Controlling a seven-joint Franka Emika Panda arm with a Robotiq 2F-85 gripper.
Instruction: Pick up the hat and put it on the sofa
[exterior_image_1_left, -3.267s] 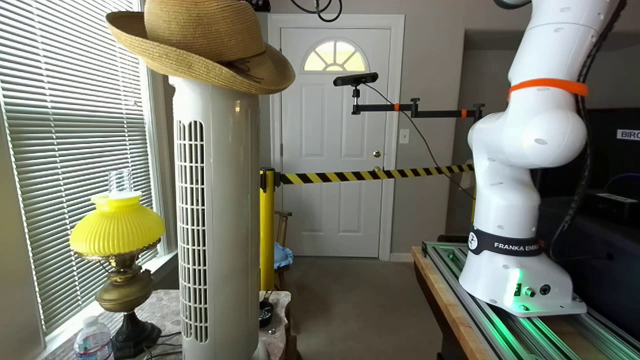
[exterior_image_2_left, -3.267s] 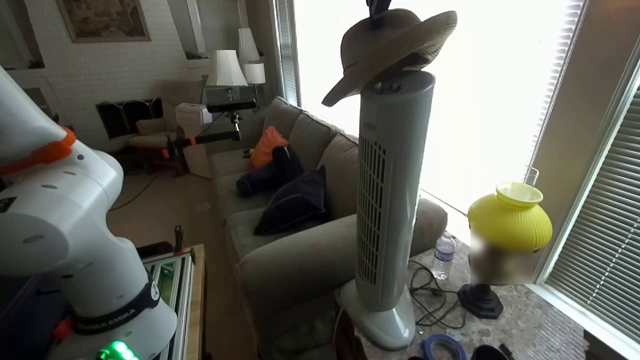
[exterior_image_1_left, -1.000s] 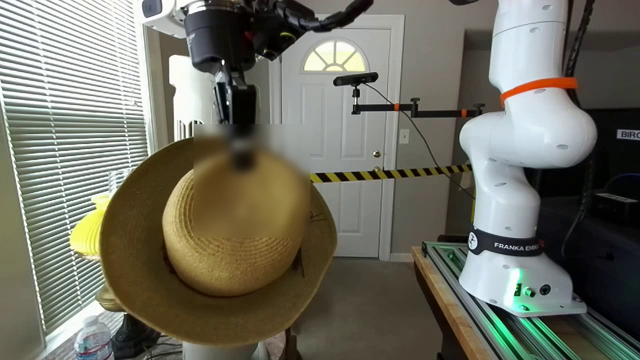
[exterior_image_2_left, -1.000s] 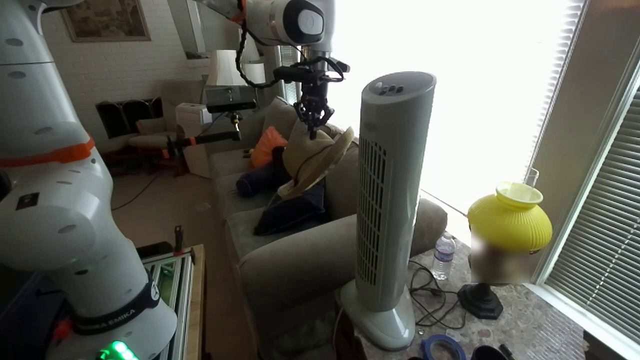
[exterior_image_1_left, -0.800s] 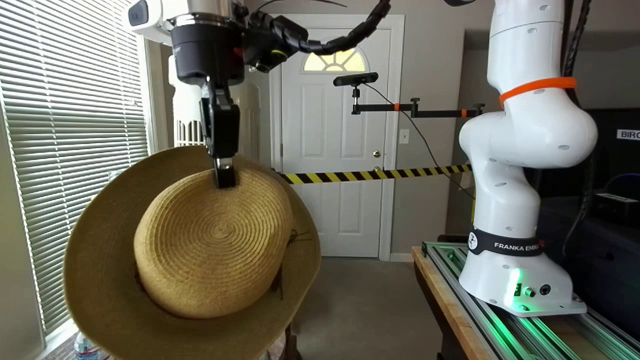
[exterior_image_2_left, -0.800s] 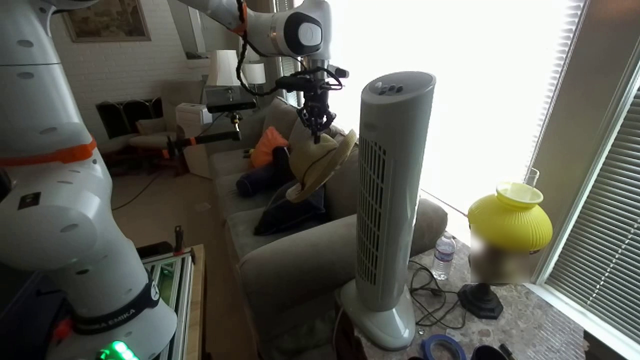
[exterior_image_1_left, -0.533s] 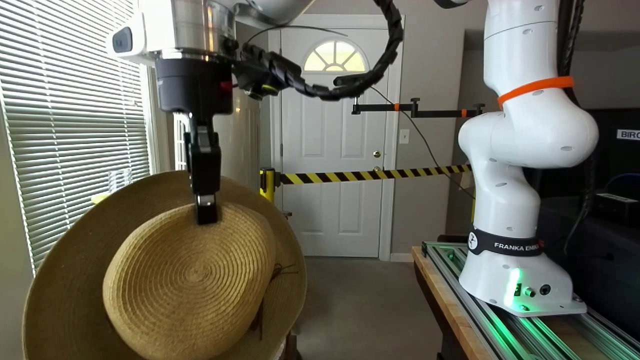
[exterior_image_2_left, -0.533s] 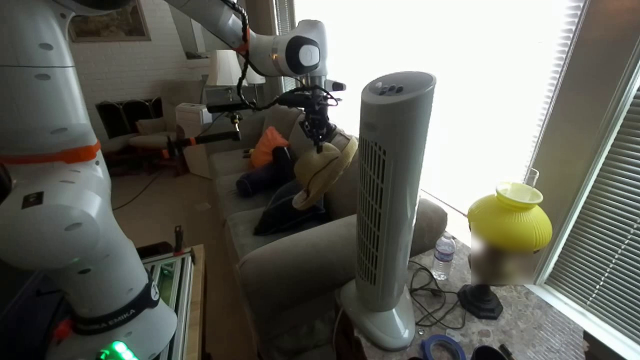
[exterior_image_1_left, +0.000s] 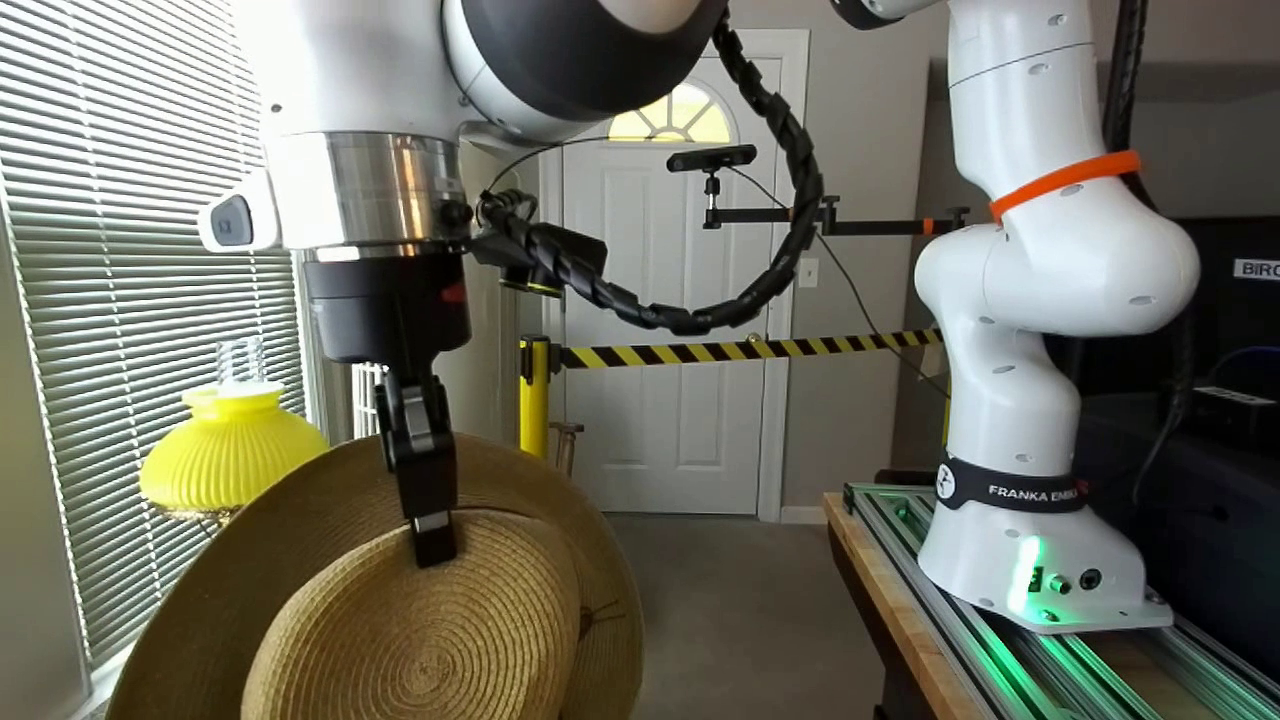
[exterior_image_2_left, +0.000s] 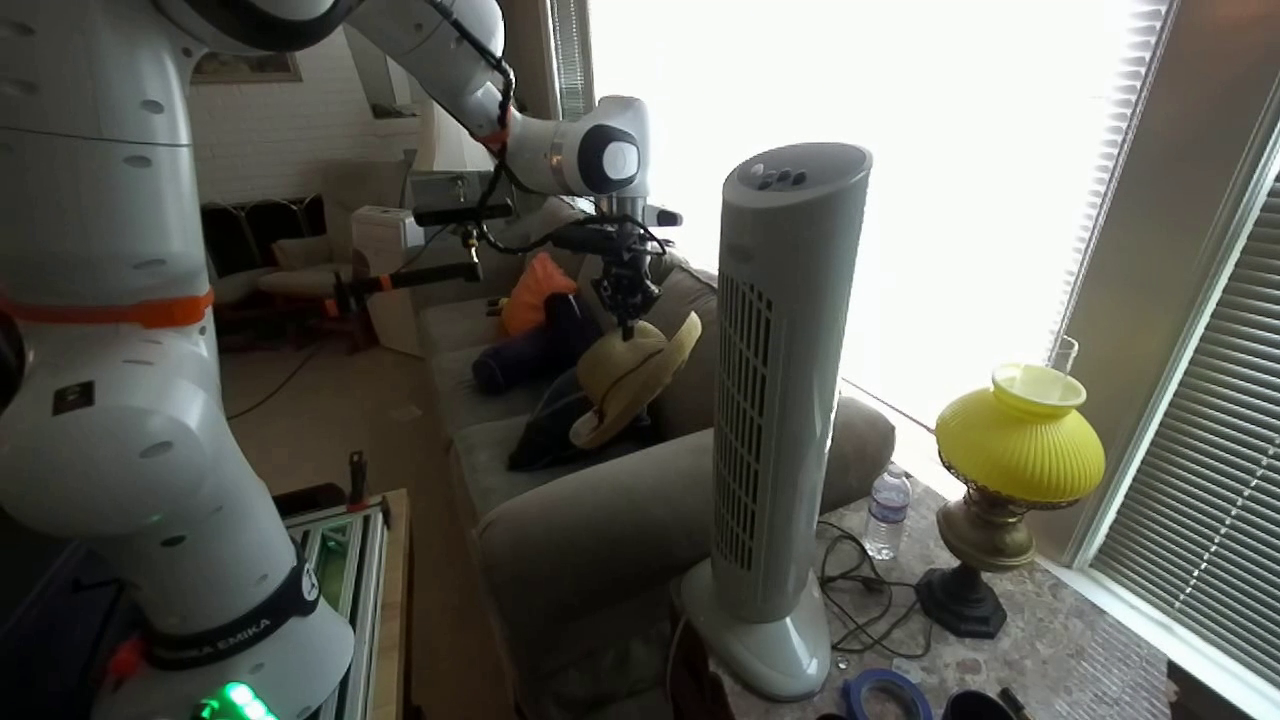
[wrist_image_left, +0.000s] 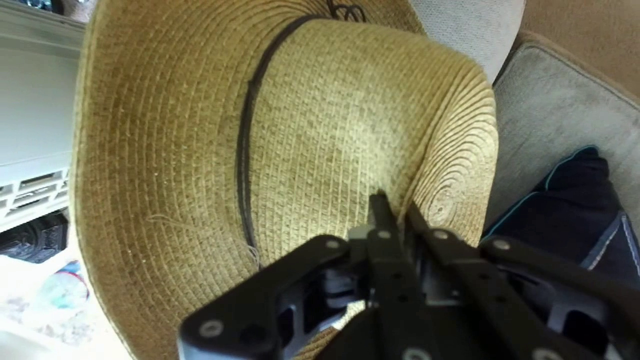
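Black, narrow-tipped fingers (exterior_image_1_left: 434, 545) held almost together on a tan woven straw hat (exterior_image_1_left: 430, 630)
Pinched by its creased crown (wrist_image_left: 345, 120), the hat is held steeply tilted over the grey cushioned sofa (exterior_image_2_left: 600, 508); whether the sofa is touched cannot be told. The white jointed arm (exterior_image_1_left: 1060, 270) is stretched out, its end pointed straight down. On the mottled grey surface (exterior_image_2_left: 1085, 640) a clear plastic bottle (exterior_image_2_left: 887, 518) is seen, its contents unclear.

The arm (exterior_image_2_left: 115, 230) is extended outward with the wrist (exterior_image_2_left: 620, 150) bent. The gripper (wrist_image_left: 396, 204) is pointed downward. Its fingers (wrist_image_left: 384, 221) are held nearly together in a pinch.
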